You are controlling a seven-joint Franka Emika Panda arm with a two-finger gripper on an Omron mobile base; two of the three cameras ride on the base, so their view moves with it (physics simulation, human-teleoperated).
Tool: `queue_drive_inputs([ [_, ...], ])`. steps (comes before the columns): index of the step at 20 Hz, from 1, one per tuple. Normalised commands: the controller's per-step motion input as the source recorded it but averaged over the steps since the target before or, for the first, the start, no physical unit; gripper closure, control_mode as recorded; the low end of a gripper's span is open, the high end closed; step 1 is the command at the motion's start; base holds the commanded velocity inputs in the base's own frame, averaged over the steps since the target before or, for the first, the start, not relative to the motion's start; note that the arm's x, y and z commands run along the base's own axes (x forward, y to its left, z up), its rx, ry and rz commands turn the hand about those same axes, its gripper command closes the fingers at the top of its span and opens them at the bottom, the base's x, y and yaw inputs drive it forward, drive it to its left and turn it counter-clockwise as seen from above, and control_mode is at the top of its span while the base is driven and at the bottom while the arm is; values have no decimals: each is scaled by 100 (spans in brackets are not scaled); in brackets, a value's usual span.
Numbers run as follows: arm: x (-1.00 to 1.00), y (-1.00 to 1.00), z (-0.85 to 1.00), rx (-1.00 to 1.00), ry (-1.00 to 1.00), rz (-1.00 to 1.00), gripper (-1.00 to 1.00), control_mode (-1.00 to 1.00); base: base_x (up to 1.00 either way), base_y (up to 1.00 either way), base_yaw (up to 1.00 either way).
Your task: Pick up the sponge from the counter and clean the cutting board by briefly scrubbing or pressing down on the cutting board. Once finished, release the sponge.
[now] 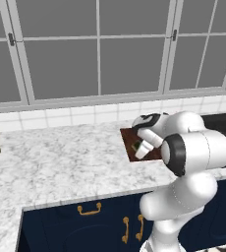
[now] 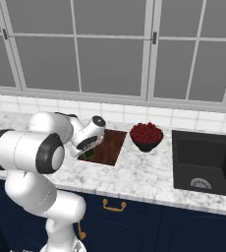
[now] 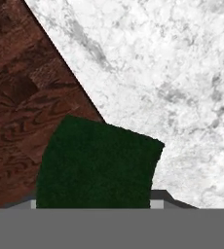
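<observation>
Pincer (image 1: 136, 146) lowered over the near-left part of the cutting board (image 1: 153, 153), jaws narrowed and clamped on the sponge (image 1: 135, 146). Sponge seen from the hand camera as a dark green block (image 3: 97, 165) sitting between the fingertips, overlapping the board's edge, partly above the dark reddish-brown wood (image 3: 21, 107) and partly above the white marble table (image 3: 172, 73). Contact between sponge and board surface not determinable. From the right base camera, sponge (image 2: 88, 154) visible just under the hand at the near-left corner of the board (image 2: 109, 146). Board lying flat on the table (image 1: 61, 162), close to the tiled back wall below the window. Dark bowl of red fruit (image 2: 146, 134) standing just right of the board, apart from it. Black sink (image 2: 206, 162) set into the table further right. Navy cabinets with gold handles (image 1: 89, 210) below the table's front edge.
</observation>
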Motion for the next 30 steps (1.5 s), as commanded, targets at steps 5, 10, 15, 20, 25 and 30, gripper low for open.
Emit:
queue_drive_inputs([
  [5,4,2,-34,6,-23,-13,100,-100,0,0,0],
  [10,11,3,-39,5,-29,-19,100,-100,0,0,0],
  [15,38,0,-33,7,-16,-16,100,-100,0,0,0],
  [20,40,0,-23,5,-15,-16,100,-100,0,0,0],
  [25,45,0,-11,5,-13,-15,100,-100,0,0,0],
  [30,55,0,-2,5,-9,-14,100,-100,0,0,0],
])
